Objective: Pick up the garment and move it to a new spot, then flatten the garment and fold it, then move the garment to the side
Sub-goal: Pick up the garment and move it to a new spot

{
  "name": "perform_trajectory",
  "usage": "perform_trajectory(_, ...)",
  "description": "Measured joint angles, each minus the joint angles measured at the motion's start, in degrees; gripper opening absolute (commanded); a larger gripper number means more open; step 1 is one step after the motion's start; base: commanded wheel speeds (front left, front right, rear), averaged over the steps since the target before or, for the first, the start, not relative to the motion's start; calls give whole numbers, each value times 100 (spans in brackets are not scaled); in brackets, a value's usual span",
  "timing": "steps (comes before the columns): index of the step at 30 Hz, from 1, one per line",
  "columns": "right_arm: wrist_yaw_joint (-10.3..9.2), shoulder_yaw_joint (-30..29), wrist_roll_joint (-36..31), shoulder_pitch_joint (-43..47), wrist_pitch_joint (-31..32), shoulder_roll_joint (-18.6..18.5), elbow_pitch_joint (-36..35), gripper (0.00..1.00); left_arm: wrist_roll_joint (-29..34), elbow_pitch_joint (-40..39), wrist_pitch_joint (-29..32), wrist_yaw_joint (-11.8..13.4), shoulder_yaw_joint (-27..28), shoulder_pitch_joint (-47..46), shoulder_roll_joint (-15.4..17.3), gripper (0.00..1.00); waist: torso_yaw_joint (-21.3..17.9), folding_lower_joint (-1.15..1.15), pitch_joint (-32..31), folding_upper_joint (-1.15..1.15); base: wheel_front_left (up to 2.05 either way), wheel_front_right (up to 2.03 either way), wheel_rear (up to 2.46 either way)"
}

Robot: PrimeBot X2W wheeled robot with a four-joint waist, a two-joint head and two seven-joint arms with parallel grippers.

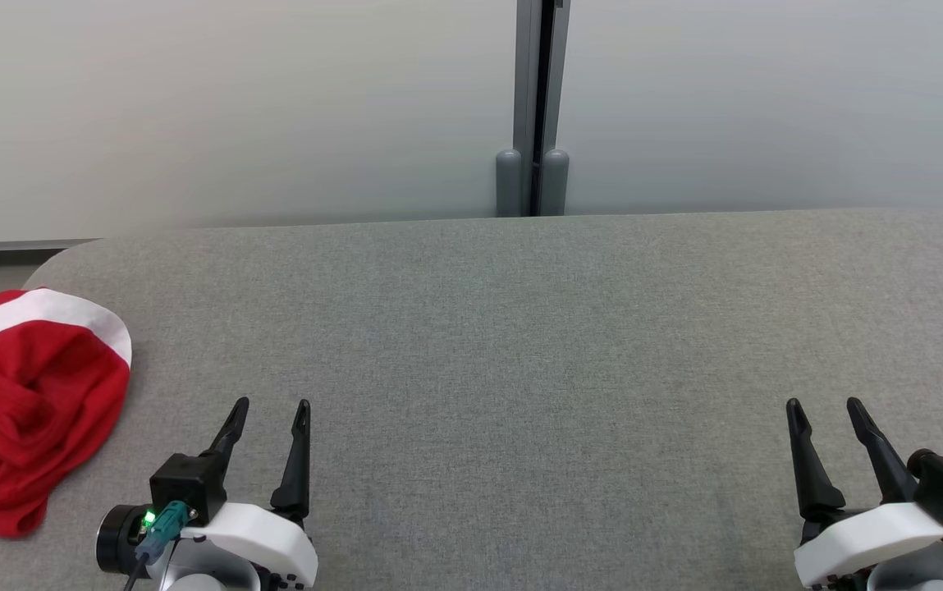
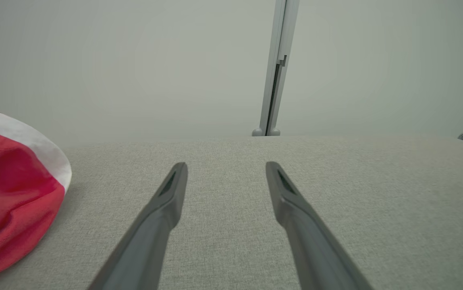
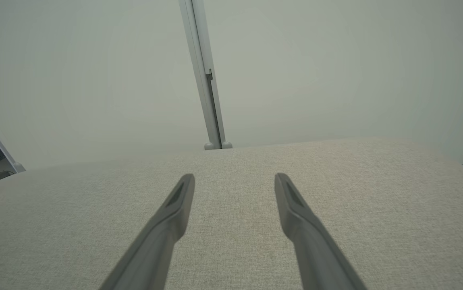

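The garment (image 1: 24, 406) (red, with a white band) lies crumpled at the table's (image 1: 520, 345) left edge — just beside the left gripper (image 1: 271, 404). Both it and the right gripper (image 1: 824, 402) hover spread apart, holding nothing.

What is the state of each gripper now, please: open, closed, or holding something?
Left gripper: open, holding nothing; the red garment lies apart, to its left.
Right gripper: open, holding nothing.
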Motion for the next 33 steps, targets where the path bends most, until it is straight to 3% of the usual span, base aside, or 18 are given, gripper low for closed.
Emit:
perform_trajectory(9, 0, -48, -73, 0, 37, -59, -57, 100, 1, -38, 0, 58, -60, -38, -3, 100, 98, 0, 11, 0, 0, 0, 0)
perform_trajectory(15, 0, -93, -192, 27, 179, -82, -265, 100, 10, -126, 0, 118, -62, -163, -2, 100, 396, 0, 31, 0, 0, 0, 0)
perform_trajectory(24, 0, -89, -316, 119, 394, -67, -616, 100, 123, -213, -1, 213, 76, -275, 27, 100, 1154, 0, 60, 0, 0, 0, 0)
perform_trajectory(33, 1, 81, -501, 118, 593, -25, -988, 100, 147, -321, -4, 226, 319, -257, 109, 100, 2307, 0, 114, 0, 0, 0, 0)
